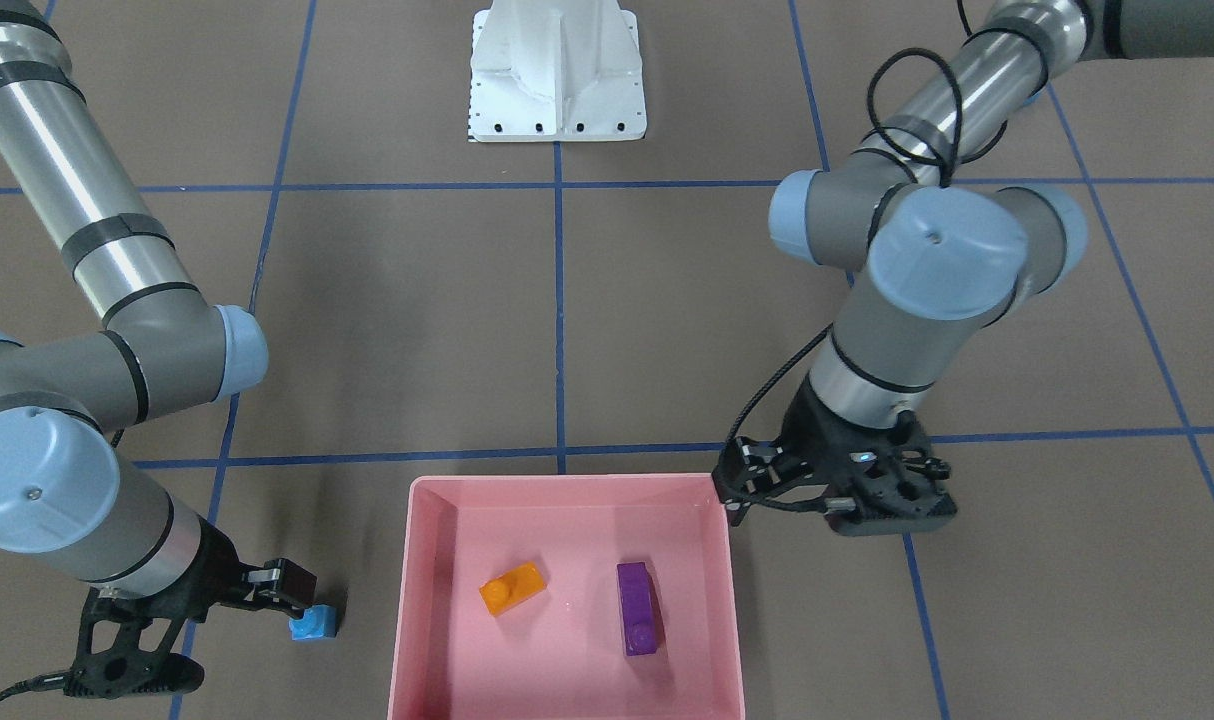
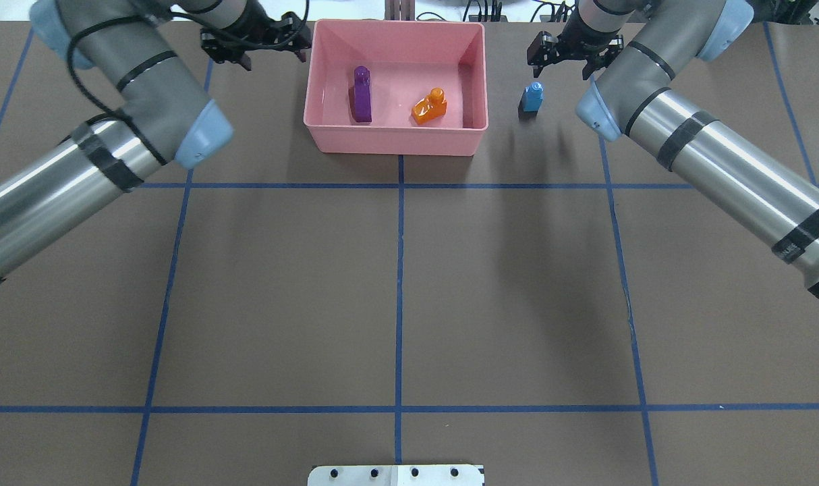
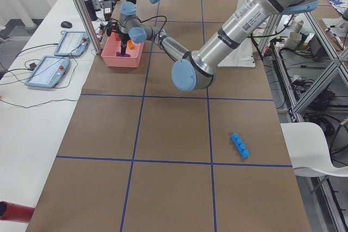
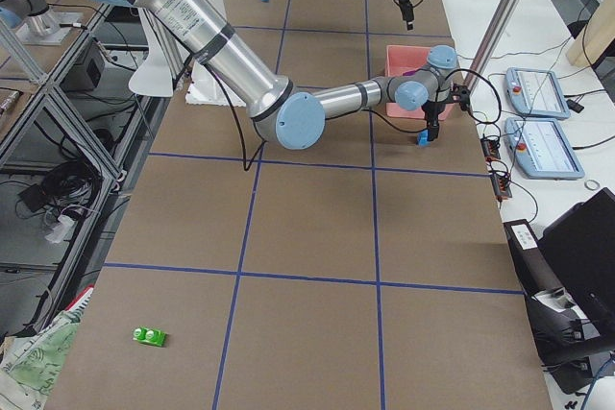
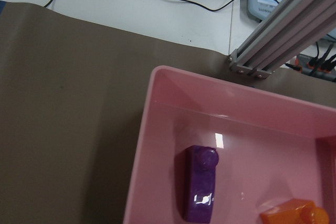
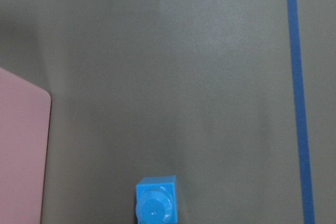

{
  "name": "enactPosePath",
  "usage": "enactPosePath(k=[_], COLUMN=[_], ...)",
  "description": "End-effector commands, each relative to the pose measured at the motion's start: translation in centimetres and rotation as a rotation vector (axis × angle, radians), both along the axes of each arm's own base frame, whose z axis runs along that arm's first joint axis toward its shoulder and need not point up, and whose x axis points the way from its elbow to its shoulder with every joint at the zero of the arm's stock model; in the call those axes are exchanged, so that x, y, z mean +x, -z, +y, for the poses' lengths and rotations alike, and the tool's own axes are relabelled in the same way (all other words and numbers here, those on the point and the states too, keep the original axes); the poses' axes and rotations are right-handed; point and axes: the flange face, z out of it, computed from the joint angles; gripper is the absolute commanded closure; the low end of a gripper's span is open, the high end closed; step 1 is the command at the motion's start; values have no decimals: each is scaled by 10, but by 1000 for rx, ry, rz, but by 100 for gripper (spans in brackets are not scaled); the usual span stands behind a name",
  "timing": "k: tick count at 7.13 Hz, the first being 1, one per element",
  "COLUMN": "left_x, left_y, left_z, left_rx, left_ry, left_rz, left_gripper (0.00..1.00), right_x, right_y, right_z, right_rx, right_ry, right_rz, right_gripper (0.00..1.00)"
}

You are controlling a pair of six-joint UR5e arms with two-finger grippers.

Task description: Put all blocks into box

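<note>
Box (image 2: 396, 140) — pink, top centre of overhead view; holds purple brick (image 2: 361, 94) and orange brick (image 2: 430, 106). Tiny blue cube (image 2: 532, 98) on table, just right. Long blue brick (image 3: 239, 145) and green brick (image 4: 149, 336) well apart. Right gripper (image 2: 566, 55) near cube, left gripper (image 2: 258, 42) beside box — both open, nothing seen held.

box (image 5: 152, 129): purple brick (image 5: 200, 182) inside | orange brick (image 5: 294, 214) at bottom edge

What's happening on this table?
Toy blocks are being gathered into the pink box. The orange block and purple block lie inside. The right gripper is by the tiny blue cube just outside it; the left gripper is at the opposite side. The long blue block and green block lie far off.
</note>
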Motion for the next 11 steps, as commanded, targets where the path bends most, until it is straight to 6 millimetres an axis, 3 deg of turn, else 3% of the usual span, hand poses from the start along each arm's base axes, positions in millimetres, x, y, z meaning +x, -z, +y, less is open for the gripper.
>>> enactPosePath(k=[1, 2, 3, 5, 6, 7, 8, 9, 10, 11], left_x=[-31, -31, -32, -33, -34, -37, -37, -36, -36, -35], left_y=[-36, -36, -35, -32, -32, -38, -37, -38, -38, -42], left_z=[16, 17, 18, 19, 21, 25, 27, 27, 27, 29], left_rx=[34, 35, 38, 41, 44, 41, 44, 42, 42, 36], left_ry=[-51, -51, -51, -48, -48, -48, -50, -51, -52, -52], left_rz=[-15, -14, -12, -10, -9, -10, -9, -9, -9, -12], left_gripper=[0, 0, 0, 0, 0, 0, 0, 0, 0, 0], right_x=[-33, -40, -45, -55, -56, -58, -57, -43, -7, 27], right_y=[-9, -15, -17, -18, -18, -19, -19, -15, -3, 21], right_z=[8, 8, 7, 11, 12, 14, 13, 5, -12, -24], right_rx=[21, 33, 33, 37, 37, 36, 34, 40, 50, 60], right_ry=[-26, -30, -34, -28, -27, -24, -25, -45, -87, -111], right_rz=[12, 19, 32, 41, 41, 42, 43, 38, 21, -26], right_gripper=[4, 6, 15, 48, 70, 79, 100, 100, 100, 100])
